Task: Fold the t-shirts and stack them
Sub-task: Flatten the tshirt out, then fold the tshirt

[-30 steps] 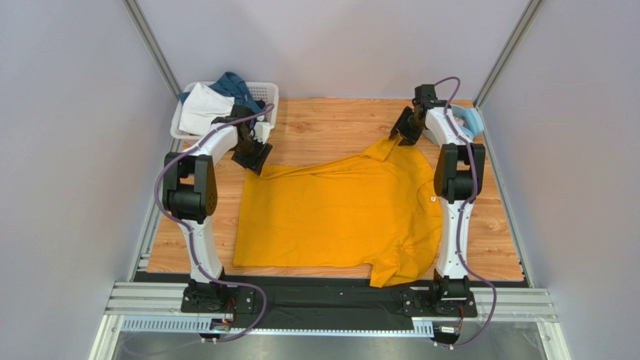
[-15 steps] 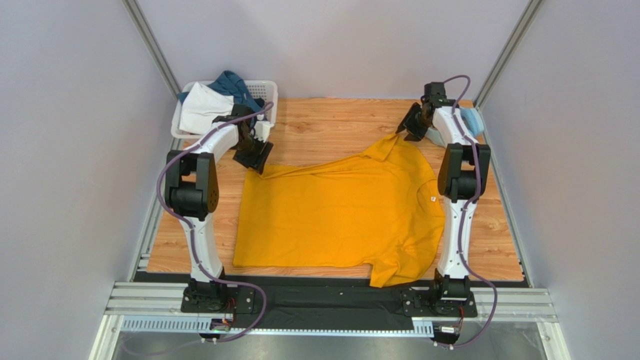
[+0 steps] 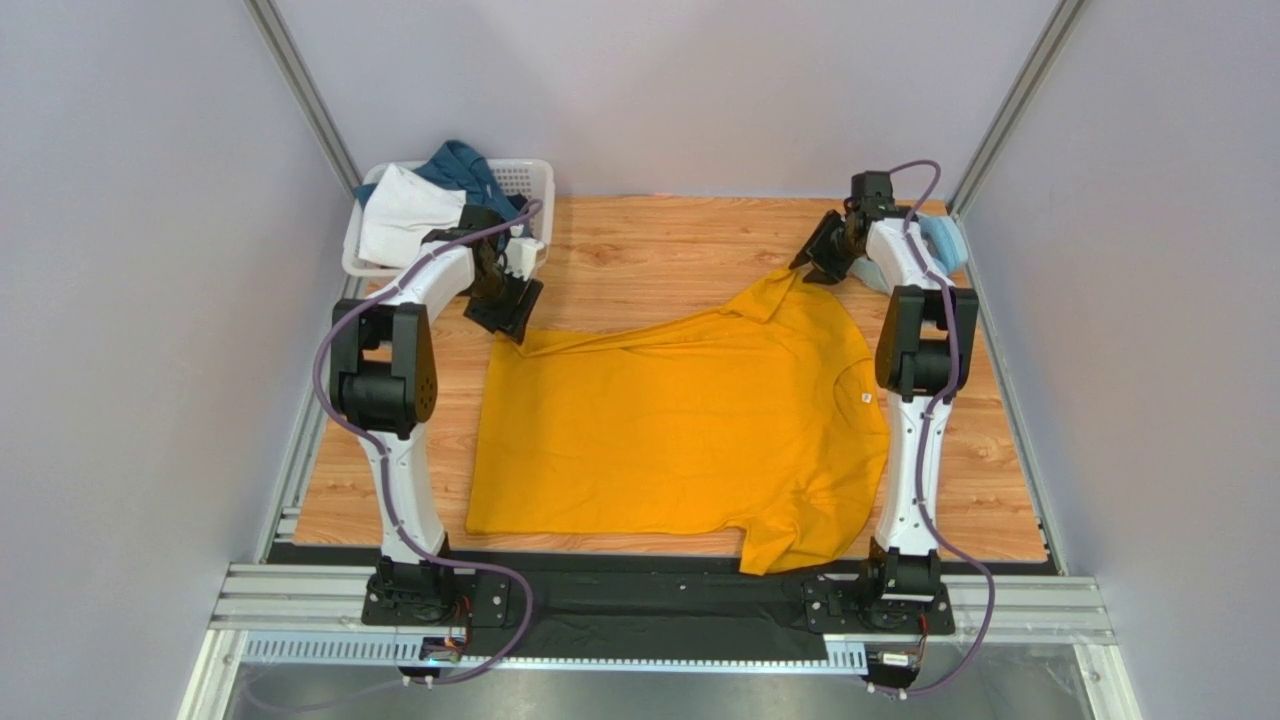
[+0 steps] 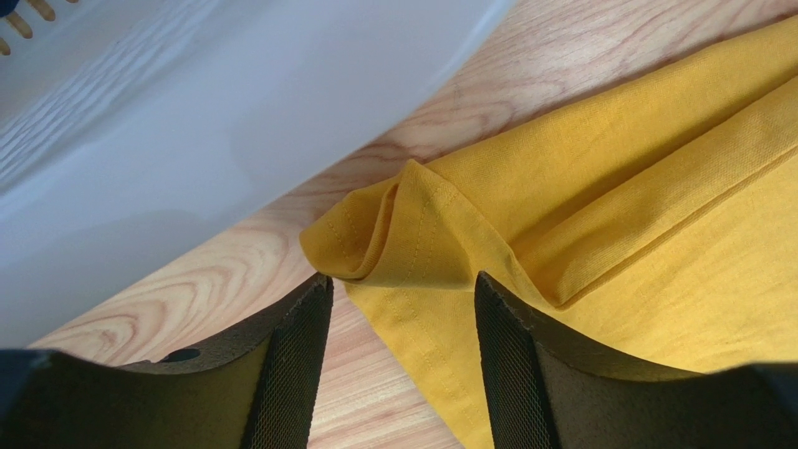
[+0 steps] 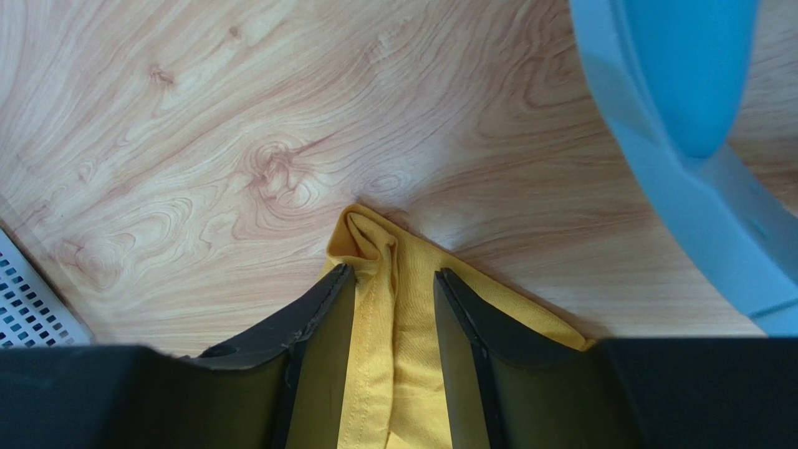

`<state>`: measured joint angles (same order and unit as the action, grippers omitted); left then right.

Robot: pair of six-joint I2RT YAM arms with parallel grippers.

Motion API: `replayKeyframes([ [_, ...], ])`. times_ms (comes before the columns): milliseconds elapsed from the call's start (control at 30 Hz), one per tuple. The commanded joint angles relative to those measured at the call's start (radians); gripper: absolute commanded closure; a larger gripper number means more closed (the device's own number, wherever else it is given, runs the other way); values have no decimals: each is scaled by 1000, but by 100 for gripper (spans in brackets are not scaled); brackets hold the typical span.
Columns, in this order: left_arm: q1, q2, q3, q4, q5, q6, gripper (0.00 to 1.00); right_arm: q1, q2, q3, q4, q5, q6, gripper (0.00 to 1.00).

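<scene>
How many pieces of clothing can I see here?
3. A yellow t-shirt lies spread on the table; a white garment and a dark teal-blue garment sit piled in the basket at the far left corner. More may be hidden beneath those two.

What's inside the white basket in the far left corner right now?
The basket holds a white garment, with a dark teal-blue garment bunched behind it at the back. Anything under those two is covered, and the left arm hides part of the near edge.
</scene>
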<state>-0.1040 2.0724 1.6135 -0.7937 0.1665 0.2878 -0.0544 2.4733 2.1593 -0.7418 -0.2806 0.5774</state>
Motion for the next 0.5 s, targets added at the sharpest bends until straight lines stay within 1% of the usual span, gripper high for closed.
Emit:
replayKeyframes([
  [0,15,6,-4,17,4,-18,36,10,7,45,38,-34,15,58],
  [100,17,6,-9,16,2,-13,40,10,7,53,39,-43,18,59],
  [300,18,15,-9,25,-16,-1,51,22,12,56,50,-61,19,62],
  [467,18,23,-6,25,-13,1,54,25,18,56,50,-68,15,64],
])
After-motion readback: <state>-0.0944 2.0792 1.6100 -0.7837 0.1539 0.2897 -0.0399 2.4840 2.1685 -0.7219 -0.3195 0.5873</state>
